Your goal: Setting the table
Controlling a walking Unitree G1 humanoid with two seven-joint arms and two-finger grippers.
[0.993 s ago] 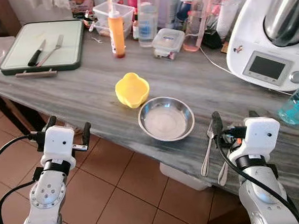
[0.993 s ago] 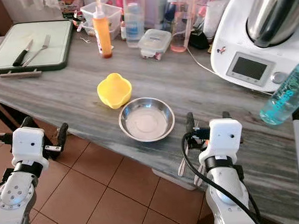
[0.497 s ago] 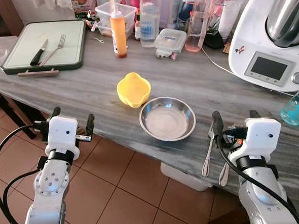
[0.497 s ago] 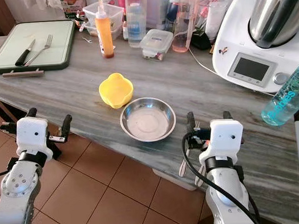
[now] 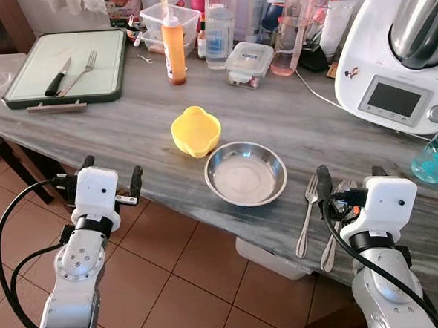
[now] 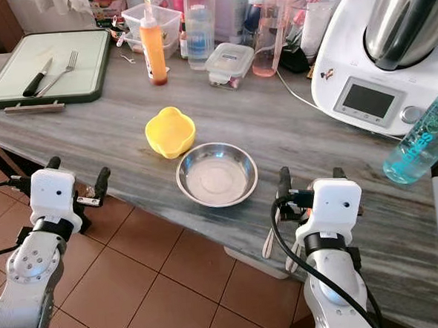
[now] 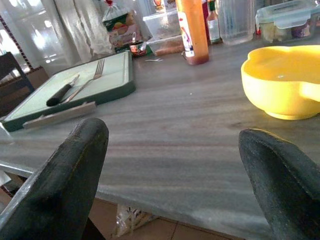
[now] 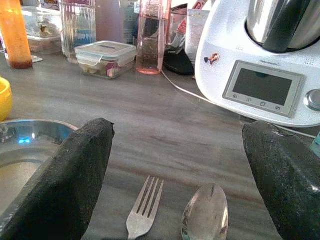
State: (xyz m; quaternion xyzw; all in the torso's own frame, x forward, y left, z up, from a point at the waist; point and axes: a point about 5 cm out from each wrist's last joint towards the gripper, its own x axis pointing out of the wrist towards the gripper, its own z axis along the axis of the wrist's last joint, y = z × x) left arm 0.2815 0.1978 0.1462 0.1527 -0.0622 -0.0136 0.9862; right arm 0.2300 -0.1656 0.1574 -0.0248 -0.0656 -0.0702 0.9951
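A place setting is laid out at the near edge of the grey surface (image 5: pixel 276 123): one steel bowl (image 5: pixel 245 173), with one fork (image 5: pixel 305 214) and one spoon (image 5: pixel 330 248) side by side just to its right. One yellow bowl (image 5: pixel 195 130) stands just beyond the steel bowl, on its far left side.

The right gripper (image 6: pixel 309 179) is held over the near edge behind the fork and spoon, its fingers (image 8: pixel 70 170) spread wide and nothing held; in the right wrist view the two utensils lie between them. The left gripper (image 5: pixel 108 174) is held at the near edge, left of the bowls, fingers (image 7: pixel 60 180) likewise parted and empty.

The step in hand is judged to be the arranging of cutlery around the bowl. On the far left, a green-rimmed cutting board (image 5: pixel 101 60) carries one knife (image 5: pixel 55 76) and a second fork (image 5: pixel 76 73); a reach toward these by the left arm would probably be called for next, though the board lies well apart from that gripper.

Also counted at the far side are one orange sauce bottle (image 5: pixel 171 44) and one white kitchen machine (image 5: pixel 398 56).
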